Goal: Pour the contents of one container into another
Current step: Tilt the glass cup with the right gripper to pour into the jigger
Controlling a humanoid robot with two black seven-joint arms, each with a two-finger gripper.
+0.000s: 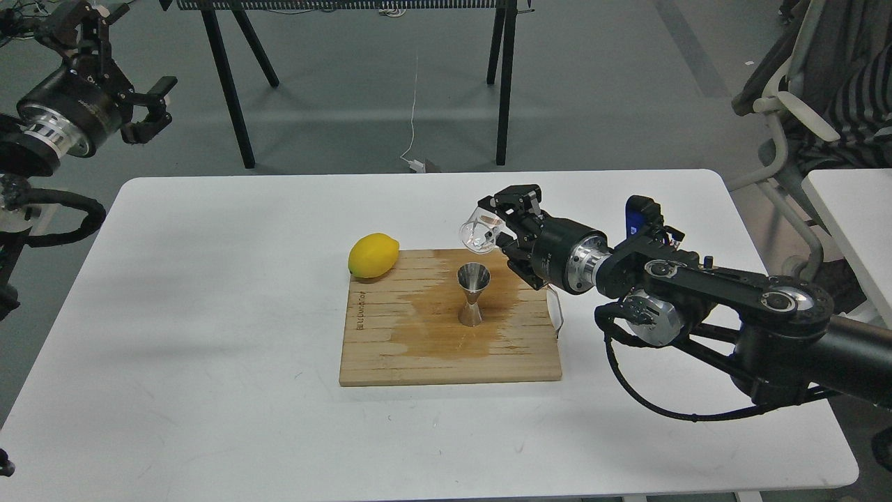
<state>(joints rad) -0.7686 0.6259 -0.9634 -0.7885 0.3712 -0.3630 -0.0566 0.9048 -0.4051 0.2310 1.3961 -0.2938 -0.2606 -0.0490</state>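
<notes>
Above the back right part of the board (390,362), your right gripper (503,222) is clamped on the cup (481,232), which is tipped well over with its mouth facing left and somewhat down. The jigger (473,293) stands upright near the board's middle, below the cup and a little nearer you, not touching it. As the view reads, the cup's mouth sits slightly behind the jigger's open top rather than squarely over it, though depth is hard to judge from the head alone.

A wide dark wet patch spreads on the wood around the jigger's foot, so liquid has already landed off target. Whether any is left in the cup cannot be told; the glass looks mostly clear.

To finish the pour well, bring the lip directly over the jigger's top before tipping further, and lower it close so the stream has little room to wander. Roll the wrist slowly; the top is narrow and a fast tilt would likely overshoot. Keep the fingers clear of the jigger's rim: it looks light, stands on a small foot on wet wood, and a nudge could topple it.

Your left gripper (150,108) hangs high at the far left, fingers apart, holding nothing, well away from the table (209,314). The lemon (373,255) rests on the board's back left corner, out of the way.
</notes>
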